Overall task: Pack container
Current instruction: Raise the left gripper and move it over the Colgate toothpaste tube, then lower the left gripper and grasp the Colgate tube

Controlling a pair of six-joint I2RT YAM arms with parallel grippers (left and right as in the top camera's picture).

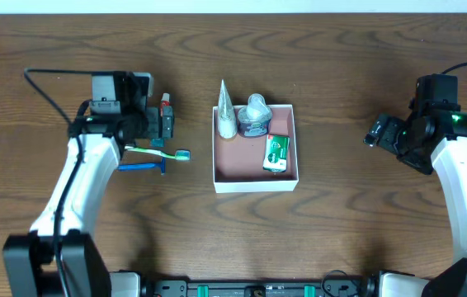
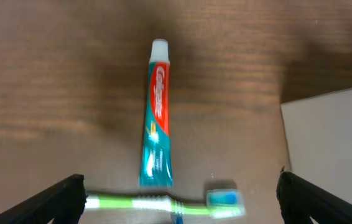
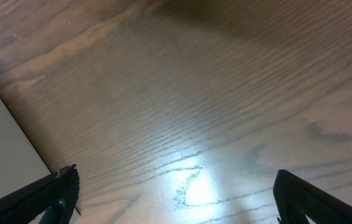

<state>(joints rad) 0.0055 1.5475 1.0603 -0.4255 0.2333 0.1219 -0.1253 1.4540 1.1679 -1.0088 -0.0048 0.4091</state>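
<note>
Container (image 1: 238, 158) sits mid table, between 2 grippers, touching neither. Left gripper (image 1: 166, 121) near its left side, jaws wide apart, holding nothing, above toothpaste tube (image 2: 156, 118). Right gripper (image 1: 375, 132) well off to right, jaws wide apart too, only bare table (image 3: 213, 93) below. Tube reads "Colgate", white on red. Writing on green box (image 1: 276, 153) too small to read. In container: green box, white pointed tube (image 1: 226, 111), grey-blue pot (image 1: 255, 117). Outside, on left: green toothbrush (image 1: 158, 152), blue stick (image 1: 143, 167).
</note>
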